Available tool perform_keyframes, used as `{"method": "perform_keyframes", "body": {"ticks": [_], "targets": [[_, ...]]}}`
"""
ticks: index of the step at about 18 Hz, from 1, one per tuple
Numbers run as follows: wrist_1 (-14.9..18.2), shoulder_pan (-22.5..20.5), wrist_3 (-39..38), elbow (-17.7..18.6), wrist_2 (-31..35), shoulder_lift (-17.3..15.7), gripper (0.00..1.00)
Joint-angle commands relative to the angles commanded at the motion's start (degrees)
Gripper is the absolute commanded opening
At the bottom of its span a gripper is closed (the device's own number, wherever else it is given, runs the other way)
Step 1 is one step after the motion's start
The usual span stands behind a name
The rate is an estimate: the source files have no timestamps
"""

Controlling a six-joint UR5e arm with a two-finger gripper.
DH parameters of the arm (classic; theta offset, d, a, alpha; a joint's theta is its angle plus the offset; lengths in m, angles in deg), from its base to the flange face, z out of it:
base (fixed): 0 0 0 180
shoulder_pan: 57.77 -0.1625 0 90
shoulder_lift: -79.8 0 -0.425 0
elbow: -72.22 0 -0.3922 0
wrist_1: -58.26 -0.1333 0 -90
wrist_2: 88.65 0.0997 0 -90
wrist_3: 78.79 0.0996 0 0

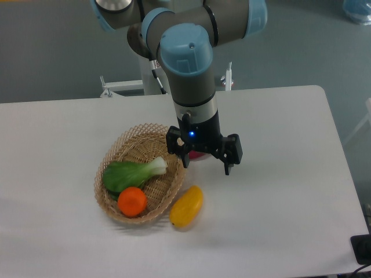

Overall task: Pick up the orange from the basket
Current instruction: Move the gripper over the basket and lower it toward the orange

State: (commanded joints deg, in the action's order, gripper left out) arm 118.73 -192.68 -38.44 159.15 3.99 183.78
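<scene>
- One small round bright orange fruit [133, 201] lies inside one shallow oval woven wicker basket [134, 139], at the near end of it, low against the front rim.
- The orange fruit is smooth and glossy with an even colour; its top surface is fully in view and nothing covers it.
- One leafy green vegetable with a pale white stalk [132, 173] lies in the basket too, just behind the orange fruit and touching or nearly touching it; its stalk end points toward the arm.
- One elongated yellow mango-like fruit [186, 206] lies on the white table [290, 191], outside the basket, right against its near right rim.
- One red rounded object [199, 155] shows only in part below the gripper body; what it is cannot be told.
- The basket is light tan, with a tight weave in its floor and an open lattice rim; it is several times wider than the orange fruit.
- One black two-finger gripper [205, 165] hangs from the grey and light-blue arm [191, 69] above the basket's far right edge, well apart from the orange fruit.
- Its fingers stand spread apart, pointing down; neither touches the orange fruit.
- A small blue light glows on the gripper body.
</scene>
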Motion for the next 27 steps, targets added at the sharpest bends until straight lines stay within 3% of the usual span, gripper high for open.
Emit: {"method": "perform_keyframes", "body": {"ticks": [11,19,27], "targets": [[-0.35,0.17,-0.18,0.61,-1.05,0.35,1.0],[-1.93,3.68,-8.43,1.23,-0.97,4.74,1.0],[-3.51,10.28,-12.74,7.29,-1.4,7.99,1.0]]}}
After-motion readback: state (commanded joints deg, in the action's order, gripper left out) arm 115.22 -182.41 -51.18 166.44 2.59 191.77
